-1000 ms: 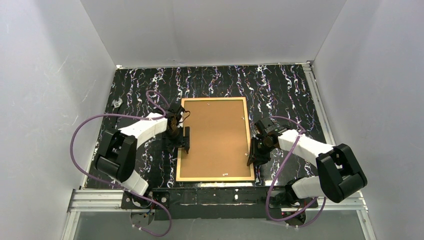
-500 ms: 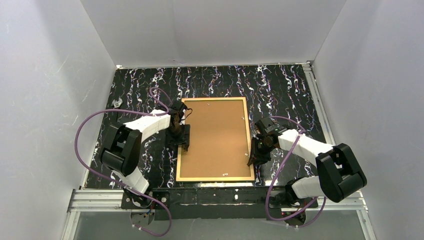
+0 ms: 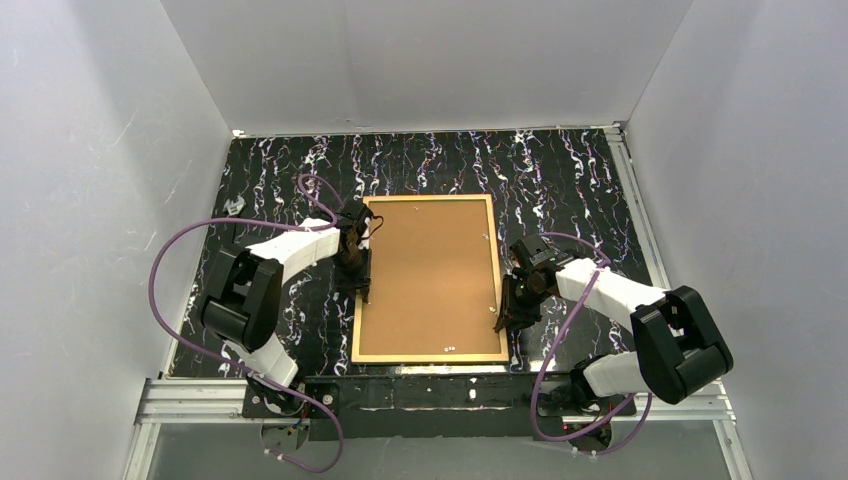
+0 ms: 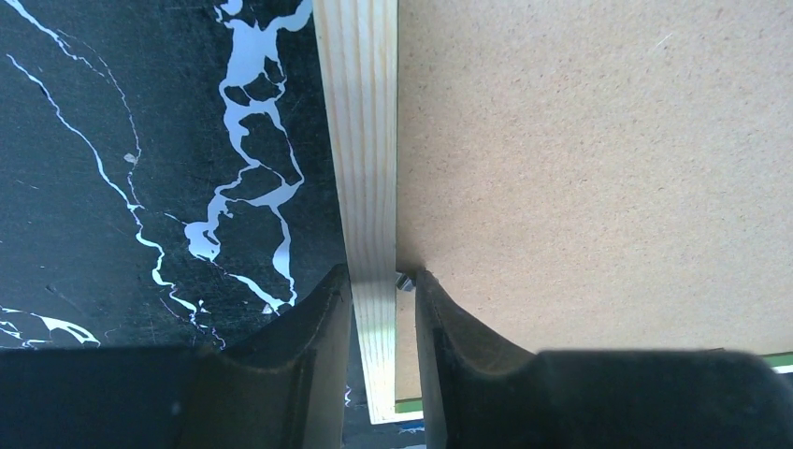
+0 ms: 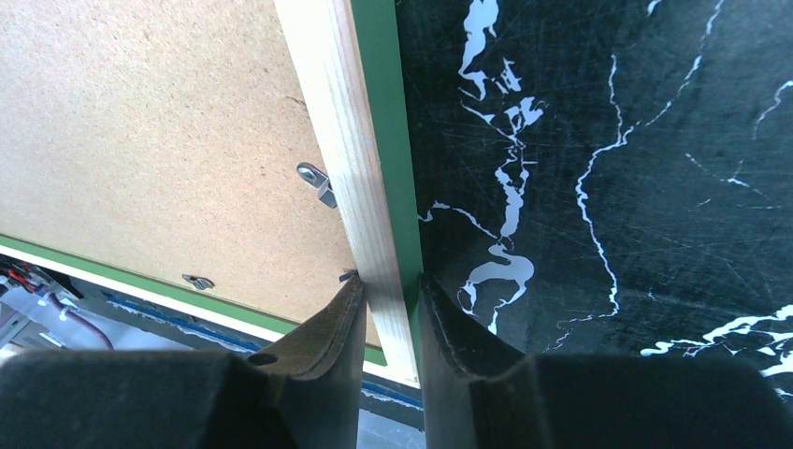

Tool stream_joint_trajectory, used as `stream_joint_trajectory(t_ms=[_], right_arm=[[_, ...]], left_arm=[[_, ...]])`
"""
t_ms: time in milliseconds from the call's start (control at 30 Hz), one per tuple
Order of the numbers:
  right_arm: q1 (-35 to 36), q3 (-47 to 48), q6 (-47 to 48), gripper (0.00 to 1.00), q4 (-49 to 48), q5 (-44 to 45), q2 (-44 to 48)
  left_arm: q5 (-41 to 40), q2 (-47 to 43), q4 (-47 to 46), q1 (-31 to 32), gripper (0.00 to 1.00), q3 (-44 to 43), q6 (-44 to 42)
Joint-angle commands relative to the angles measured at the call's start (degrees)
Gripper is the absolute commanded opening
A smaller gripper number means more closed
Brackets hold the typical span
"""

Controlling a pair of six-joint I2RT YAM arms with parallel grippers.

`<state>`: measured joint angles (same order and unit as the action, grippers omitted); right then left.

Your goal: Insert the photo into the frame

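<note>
White walls (image 3: 430, 60) on three sides, black table (image 3: 560, 170) veined with white below. From above: lying flat in the middle of the table, back up, the frame (image 3: 428, 198), filled by a brown board (image 3: 430, 275). Clamped on its left rail, about halfway along, the left gripper (image 3: 364, 283); clamped on the right rail, nearer the front corner, the right gripper (image 3: 505, 318). Against a second ago: left jaws then spread wide, one finger out over the board, now drawn narrow onto the rail; left forearm swung in closer and its purple cable (image 3: 165, 270) looped differently; right arm, frame and board just where they were. From the left wrist: pale wooden rail of the frame (image 4: 360, 140) running up between the two dark fingers of the left gripper (image 4: 382, 281), outer finger on the table (image 4: 140, 140) side and pressed to the wood, inner finger over the board (image 4: 598, 168) just beside the rail's inner edge. From the right wrist: right gripper (image 5: 391, 285) pinching the rail (image 5: 341, 140), green side towards the table (image 5: 608, 140), wood side towards the board (image 5: 140, 122); three small metal clips (image 5: 318, 182) on the board at the frame's inner edges.
</note>
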<state>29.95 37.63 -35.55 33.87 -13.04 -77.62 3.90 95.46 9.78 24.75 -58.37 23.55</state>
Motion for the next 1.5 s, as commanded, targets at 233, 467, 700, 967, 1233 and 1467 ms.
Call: stream_joint_trajectory(t_ms=[233, 467, 700, 967, 1233, 1467], right_arm=[[0.02, 0.28, -0.01, 0.50, 0.53, 0.32, 1.68], [0.02, 1.94, -0.33, 0.75, 1.91, 0.02, 4.75], [-0.05, 2.69, -0.62, 0.84, 2.99, 0.53, 6.64], [-1.82, 3.92, -0.22, 0.88, 3.03, -0.79, 7.00], [-6.42, 5.77, 1.61, 0.88, 2.50, -4.43, 5.56], [-8.74, 7.67, 3.93, 0.86, 3.56, -3.71, 3.72]], left_arm=[[1.54, -6.57, 6.49, 0.03, 0.66, 0.55, -0.28], [1.22, -13.99, 9.06, -0.06, 0.84, 2.21, 0.91], [1.32, -19.33, 9.82, -0.05, 0.81, 7.68, 2.26], [3.53, -21.15, 6.64, 0.03, 0.70, 15.50, 4.77], [5.44, -20.04, 2.61, 1.44, 0.59, 19.95, 6.59], [5.42, -19.61, 0.58, 3.64, 0.46, 22.40, 7.50]])
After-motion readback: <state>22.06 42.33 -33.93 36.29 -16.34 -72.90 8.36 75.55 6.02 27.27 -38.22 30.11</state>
